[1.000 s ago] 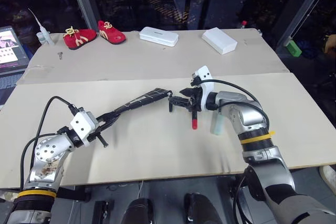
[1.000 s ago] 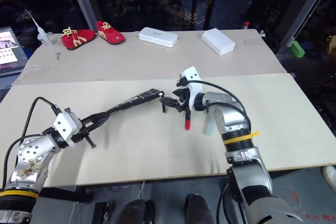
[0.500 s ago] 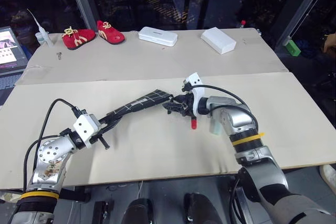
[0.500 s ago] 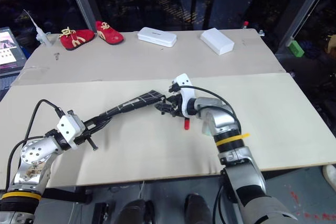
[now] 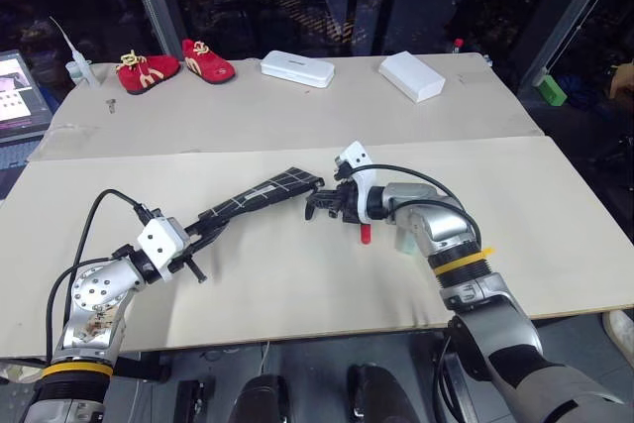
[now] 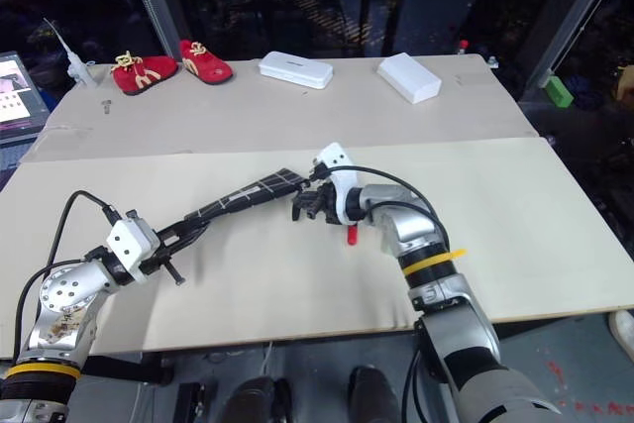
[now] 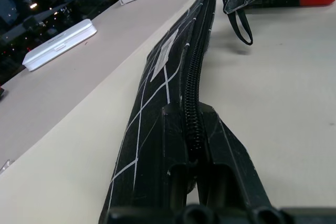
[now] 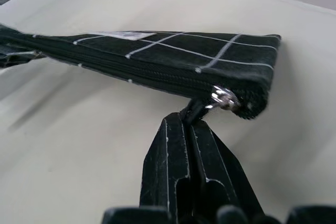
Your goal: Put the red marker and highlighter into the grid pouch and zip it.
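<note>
The grid pouch [image 5: 263,195] hangs lifted off the table, edge up, zipper on top; its teeth look closed along the length I see. My left gripper [image 5: 203,233] is shut on its left end [image 7: 190,114]. At the pouch's right end my right gripper [image 5: 315,207] is shut on the dark pull cord [image 8: 194,109], just under the metal slider [image 8: 226,98]. The red marker [image 5: 365,233] lies on the table behind the right gripper. The pale green highlighter [image 5: 404,241] lies beside it, partly hidden by my right forearm.
At the table's far edge are two red shoes [image 5: 163,66], a white case [image 5: 297,68] and a white box [image 5: 414,76]. A small bottle [image 5: 79,68] and a screen [image 5: 20,86] stand at the far left. A green block [image 5: 553,89] sits beyond the right corner.
My right gripper moved left to the pouch's right end and went from open to shut on the pull cord. The left gripper and the pouch stayed put.
</note>
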Tool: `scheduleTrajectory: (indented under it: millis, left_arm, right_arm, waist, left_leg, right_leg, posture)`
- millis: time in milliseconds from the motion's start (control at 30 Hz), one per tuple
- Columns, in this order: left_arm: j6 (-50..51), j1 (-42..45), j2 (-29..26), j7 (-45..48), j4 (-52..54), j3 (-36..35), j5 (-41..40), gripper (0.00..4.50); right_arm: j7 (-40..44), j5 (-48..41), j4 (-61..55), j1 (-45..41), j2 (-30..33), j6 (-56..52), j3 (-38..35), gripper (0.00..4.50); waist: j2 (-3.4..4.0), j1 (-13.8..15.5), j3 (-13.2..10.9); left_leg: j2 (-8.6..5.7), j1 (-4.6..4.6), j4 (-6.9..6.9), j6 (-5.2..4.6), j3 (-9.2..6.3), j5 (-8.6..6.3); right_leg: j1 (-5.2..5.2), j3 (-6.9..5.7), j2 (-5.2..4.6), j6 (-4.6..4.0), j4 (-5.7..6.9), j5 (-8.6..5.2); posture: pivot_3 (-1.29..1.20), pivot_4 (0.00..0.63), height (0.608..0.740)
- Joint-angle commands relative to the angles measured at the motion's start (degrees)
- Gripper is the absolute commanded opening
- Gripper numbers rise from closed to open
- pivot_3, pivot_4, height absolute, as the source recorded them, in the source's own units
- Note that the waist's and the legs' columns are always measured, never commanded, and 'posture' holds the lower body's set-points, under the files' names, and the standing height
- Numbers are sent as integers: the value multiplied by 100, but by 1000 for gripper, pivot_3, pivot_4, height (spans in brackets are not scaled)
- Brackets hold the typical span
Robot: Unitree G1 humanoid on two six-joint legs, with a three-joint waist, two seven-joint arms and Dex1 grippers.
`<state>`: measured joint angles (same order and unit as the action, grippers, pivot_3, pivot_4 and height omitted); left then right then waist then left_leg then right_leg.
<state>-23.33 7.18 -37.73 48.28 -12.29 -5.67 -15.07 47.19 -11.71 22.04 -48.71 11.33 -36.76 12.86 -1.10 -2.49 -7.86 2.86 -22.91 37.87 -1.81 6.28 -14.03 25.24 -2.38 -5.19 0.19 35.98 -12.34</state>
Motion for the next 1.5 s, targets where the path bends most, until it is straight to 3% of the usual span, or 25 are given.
scheduleTrajectory:
  millis: [33,267,467,967,1067,1233,1333,1500]
  left_arm:
    - [-144,148,31,-5,-4,-89,38,0]
    - [-170,299,62,100,-134,-41,50,0]
    - [-151,485,72,236,-263,-15,47,0]
    - [-144,767,164,508,-458,47,76,0]
    - [-151,722,179,508,-425,33,79,0]
    - [-156,654,212,489,-380,2,104,0]
    - [-149,638,242,456,-344,-10,111,0]
    - [-129,568,281,433,-234,-10,110,0]
  right_arm:
    - [-71,247,-22,-358,-224,414,235,68]
    - [-114,560,326,-692,-641,695,470,68]
    - [338,727,1,-545,-752,701,974,68]
    - [395,559,196,-862,-1456,530,852,68]
    - [382,489,256,-794,-1360,641,656,820]
    - [712,391,-478,-386,-935,468,716,2613]
    - [900,15,-1423,138,-380,-469,534,3497]
    - [1184,-836,-3493,1116,889,-1623,5,3497]
  waist:
    - [0,-2,0]
    - [0,8,0]
    - [0,12,0]
    - [-1,7,1]
    - [-1,6,1]
    - [-2,8,1]
    - [-2,28,1]
    - [-3,135,1]
  left_leg:
    - [1,1,0,0,-1,0]
    - [-1,-2,0,1,3,1]
    - [-1,-5,0,1,2,1]
    - [-1,-2,1,4,0,2]
    - [-2,-4,1,4,1,2]
    - [-1,-5,1,4,0,2]
    - [-2,-7,1,4,0,2]
    - [-4,-14,2,-1,-8,-1]
  right_leg:
    - [0,0,1,0,1,0]
    - [-1,-3,0,0,0,0]
    - [-2,-6,0,0,0,0]
    - [-2,-8,2,-1,6,0]
    - [-2,-8,0,0,7,1]
    - [-2,-9,1,0,10,1]
    - [-3,-9,-2,1,9,1]
    - [-7,-14,-6,3,0,3]
  posture:
    - [0,150,740]
    - [0,150,740]
    - [0,150,740]
    - [0,150,740]
    - [0,150,740]
    - [0,150,740]
    - [0,150,740]
    - [0,150,740]
